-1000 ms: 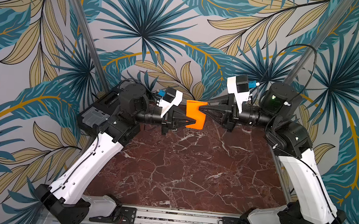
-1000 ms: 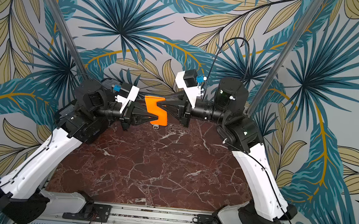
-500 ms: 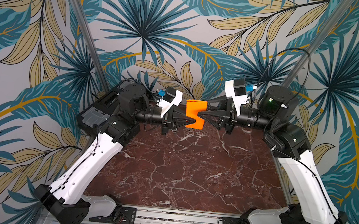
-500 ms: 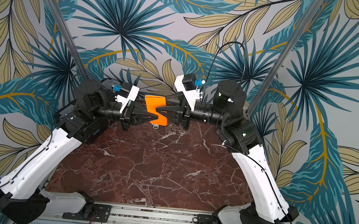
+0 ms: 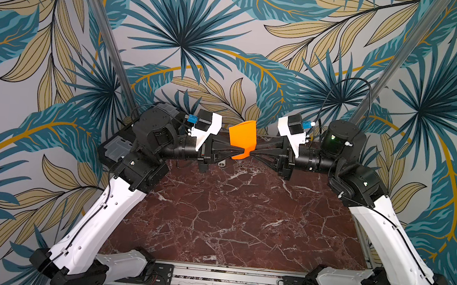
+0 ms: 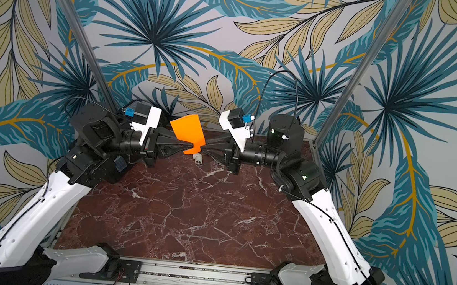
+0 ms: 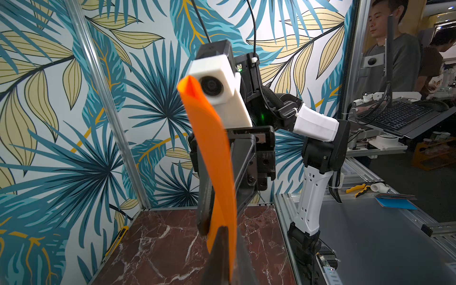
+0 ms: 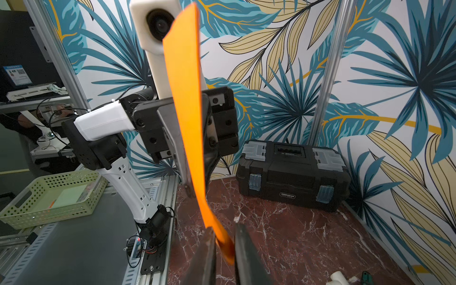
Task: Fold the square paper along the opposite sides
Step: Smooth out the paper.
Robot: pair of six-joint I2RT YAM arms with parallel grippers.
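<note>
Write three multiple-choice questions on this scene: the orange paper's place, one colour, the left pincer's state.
1. Where is the thin bright orange paper sheet? A. Lying flat. B. Inside the black toolbox. C. In the air.
2. What colour is the veined marble tabletop? A. Dark red-brown. B. Green. C. White.
3. How is the left pincer? A. Wide open. B. Shut on the sheet. C. Out of view.
Key: C, it is held clear of the tabletop; A, both top views show this; B, it pinches the sheet's lower part.

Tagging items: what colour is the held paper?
The square paper is plain bright orange; clearest in a top view.
</note>
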